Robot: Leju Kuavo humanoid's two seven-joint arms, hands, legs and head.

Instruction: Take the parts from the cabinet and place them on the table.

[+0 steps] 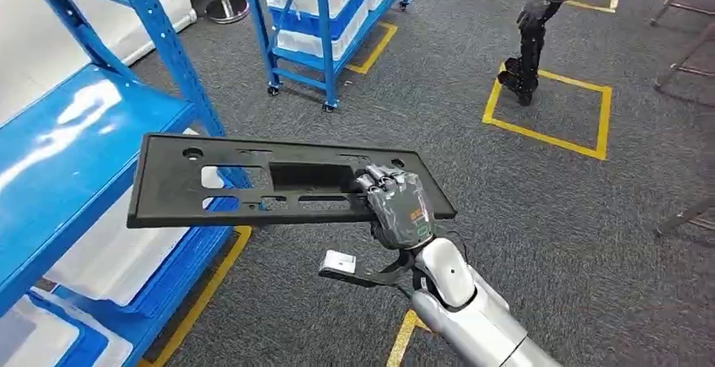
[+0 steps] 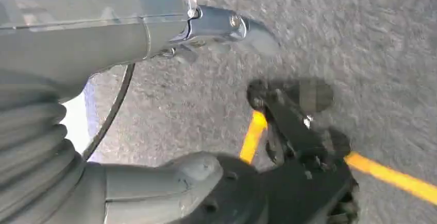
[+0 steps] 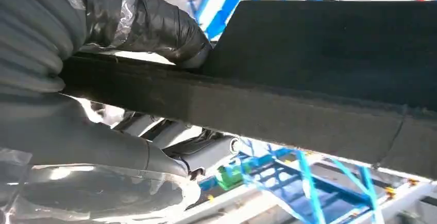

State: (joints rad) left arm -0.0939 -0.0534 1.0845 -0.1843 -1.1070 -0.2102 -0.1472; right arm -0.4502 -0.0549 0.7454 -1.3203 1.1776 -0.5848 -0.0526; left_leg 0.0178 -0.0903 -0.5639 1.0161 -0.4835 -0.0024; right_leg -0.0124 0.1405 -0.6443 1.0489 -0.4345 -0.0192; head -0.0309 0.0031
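A long flat black panel (image 1: 253, 183) with several cutouts hangs level in the air beside the blue cabinet (image 1: 76, 156). My right hand (image 1: 396, 208) grips the panel at its right end, fingers on top. In the right wrist view the panel's dark edge (image 3: 309, 95) runs across the picture, with my right hand (image 3: 77, 105) clamped around it: the taped thumb (image 3: 154, 26) on one face, the fingers (image 3: 113, 157) on the other. My left hand (image 2: 103, 33) hangs over the grey carpet with its fingers apart and nothing in it.
The cabinet's glossy blue shelf is at the left, with white bins (image 1: 110, 253) on the level below. A second blue rack with bins (image 1: 325, 4) stands farther back. A dark legged robot stands at a yellow taped square (image 1: 548, 135). Grey carpet lies open to the right.
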